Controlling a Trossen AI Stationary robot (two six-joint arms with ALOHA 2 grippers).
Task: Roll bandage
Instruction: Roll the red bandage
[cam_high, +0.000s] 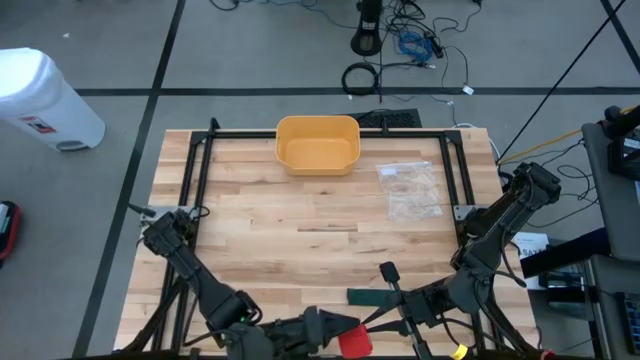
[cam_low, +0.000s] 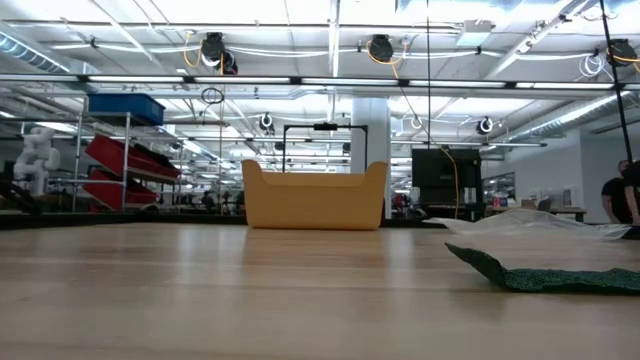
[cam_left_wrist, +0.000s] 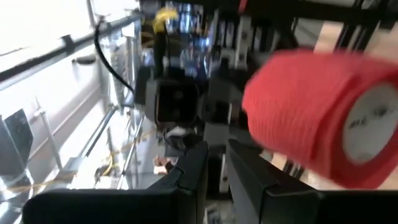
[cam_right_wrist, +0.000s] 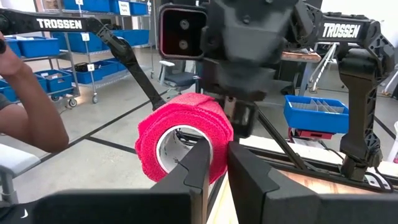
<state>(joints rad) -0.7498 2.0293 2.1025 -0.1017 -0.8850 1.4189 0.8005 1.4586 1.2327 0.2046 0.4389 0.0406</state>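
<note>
Right claw (cam_right_wrist: 216, 152) is clenched, fingers nearly together, and appears to nip the wall of the red roll (cam_right_wrist: 186, 118), one finger at the core and one outside; the grip is judged from the right wrist view and is not beyond doubt. Left claw (cam_left_wrist: 216, 149) faces it from the other side of the roll, fingers drawn close with nothing visible between them; whether it touches the roll cannot be told. The roll is held in the air at the near edge of the counter (cam_high: 260, 230), between the two arms. It looks fully wound, with no loose tail showing, so that piece is judged done or close to it. A dark green strip (cam_high: 375, 297) lies flat and unrolled on the counter just beyond the claws; if it belongs to the task, it remains to be done. Farther off stand a yellow bin (cam_high: 317, 124) at the far edge and a clear plastic bag (cam_high: 410, 190) to its right, both well apart from the work. Nothing lies between the claws and the strip. A person's arm (cam_right_wrist: 31, 118) shows off the counter, and a white container (cam_high: 40, 95) stands on the floor.
</note>
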